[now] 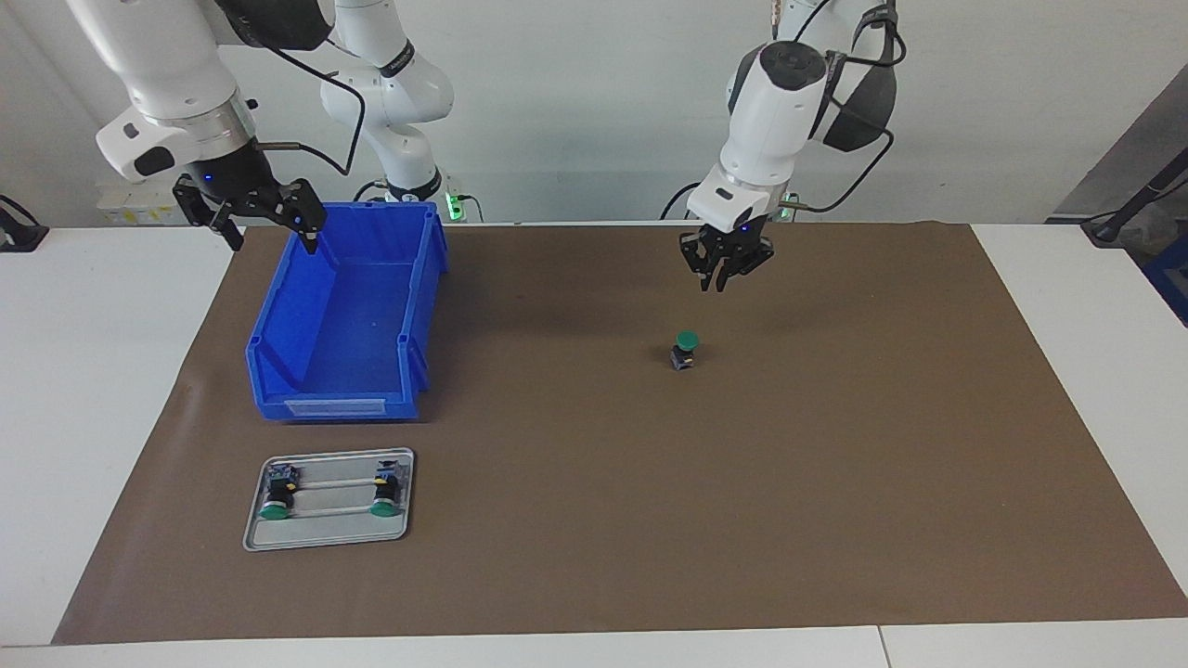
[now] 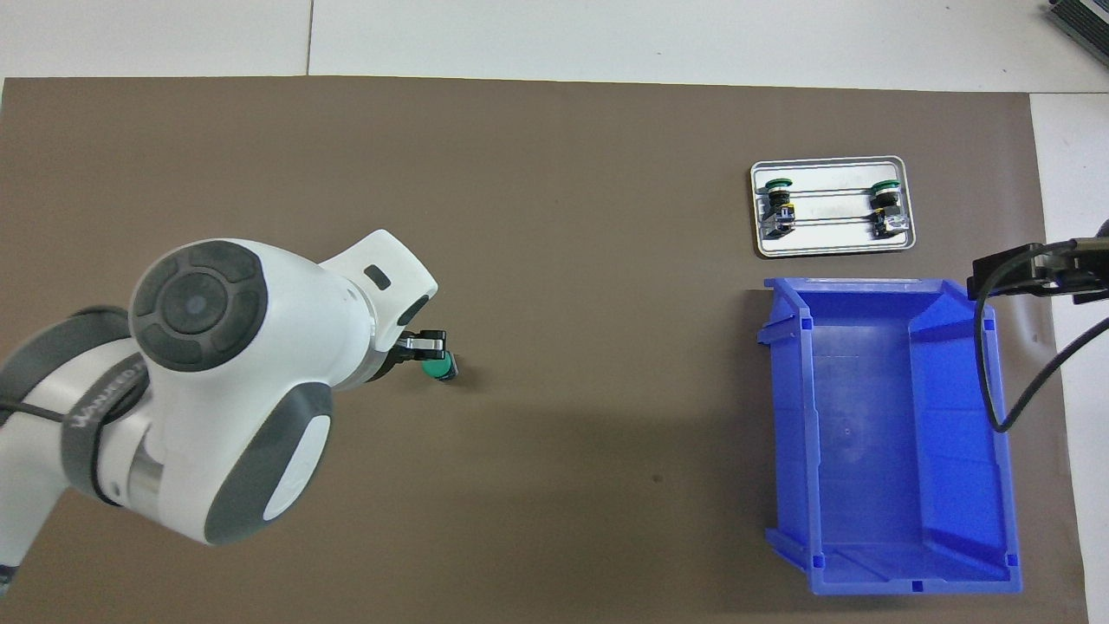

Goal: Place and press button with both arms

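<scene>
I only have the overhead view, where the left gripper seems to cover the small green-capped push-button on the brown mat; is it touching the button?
Observer: No. In the facing view the left gripper hangs over the green-capped push-button, with clear air between them.
Operator: How does the button stand?
Observer: Upright on its black body, green cap on top, on the brown mat.
Operator: And the right gripper, which I barely see?
Observer: The right gripper is open, over the rim of the blue plastic bin at its end nearer the metal tray.

Green-capped button [image 1: 686, 349] upright on brown mat [image 1: 835, 464], mid-table.
</scene>
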You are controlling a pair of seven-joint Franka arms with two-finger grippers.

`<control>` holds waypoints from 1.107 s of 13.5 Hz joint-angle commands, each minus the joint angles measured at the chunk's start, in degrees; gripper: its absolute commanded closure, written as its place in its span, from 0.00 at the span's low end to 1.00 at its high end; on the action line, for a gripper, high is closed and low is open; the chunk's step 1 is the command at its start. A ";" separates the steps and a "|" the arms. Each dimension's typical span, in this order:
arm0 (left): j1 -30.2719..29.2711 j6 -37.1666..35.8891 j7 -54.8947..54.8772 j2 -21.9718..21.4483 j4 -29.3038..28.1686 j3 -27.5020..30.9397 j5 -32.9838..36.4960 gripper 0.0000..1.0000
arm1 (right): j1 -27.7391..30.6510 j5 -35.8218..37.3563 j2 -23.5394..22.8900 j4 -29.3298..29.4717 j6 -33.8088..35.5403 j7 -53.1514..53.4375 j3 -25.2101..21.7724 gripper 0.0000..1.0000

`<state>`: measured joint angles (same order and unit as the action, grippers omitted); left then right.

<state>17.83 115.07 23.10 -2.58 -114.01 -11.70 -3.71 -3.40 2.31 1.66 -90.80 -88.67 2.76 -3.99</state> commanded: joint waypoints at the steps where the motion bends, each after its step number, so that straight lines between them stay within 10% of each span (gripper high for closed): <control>1: 1.86 7.70 2.48 0.37 -6.56 0.89 1.16 1.00 | 0.59 -0.38 0.71 -0.43 0.43 -1.00 0.56 0.00; 15: 1.51 16.85 2.21 6.70 -7.89 1.07 1.25 1.00 | 0.59 -0.38 0.71 -0.52 0.43 -1.00 0.56 0.00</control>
<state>19.03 129.91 24.46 3.71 -120.93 -11.31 -3.69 -3.40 2.31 1.66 -90.80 -88.67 2.76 -3.99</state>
